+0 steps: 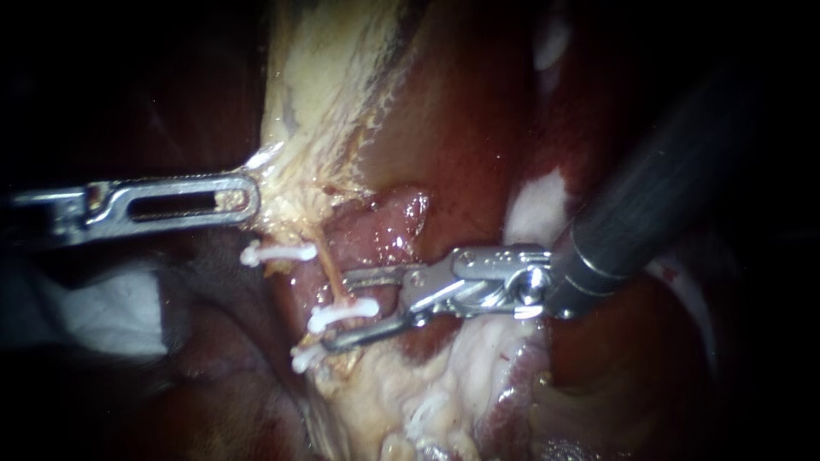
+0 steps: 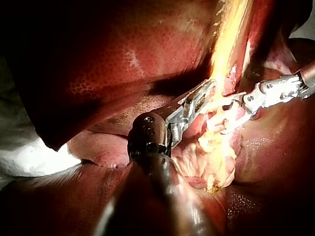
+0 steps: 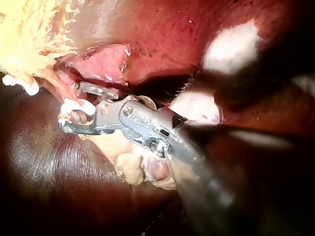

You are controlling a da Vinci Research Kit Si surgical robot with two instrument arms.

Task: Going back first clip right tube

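A thin tan tube (image 1: 329,260) runs down from the pale yellow tissue (image 1: 320,102) and carries the middle one of three white clips (image 1: 278,253). My right instrument (image 1: 337,312) enters from the upper right; its jaws stand open on either side of the middle clip (image 1: 343,312), with a gap above and below it. The right wrist view shows the same open jaws (image 3: 71,105) around that clip (image 3: 78,105). My left instrument (image 1: 248,198) comes in from the left, and its slotted jaws are shut on the edge of the pale yellow tissue, holding it taut (image 2: 206,91).
Dark red liver (image 1: 461,102) fills the background. Pink raw tissue (image 1: 384,226) lies just above the right instrument's upper jaw. Pale fatty tissue (image 1: 410,393) bulges below the clips. White gauze (image 1: 111,312) sits at lower left.
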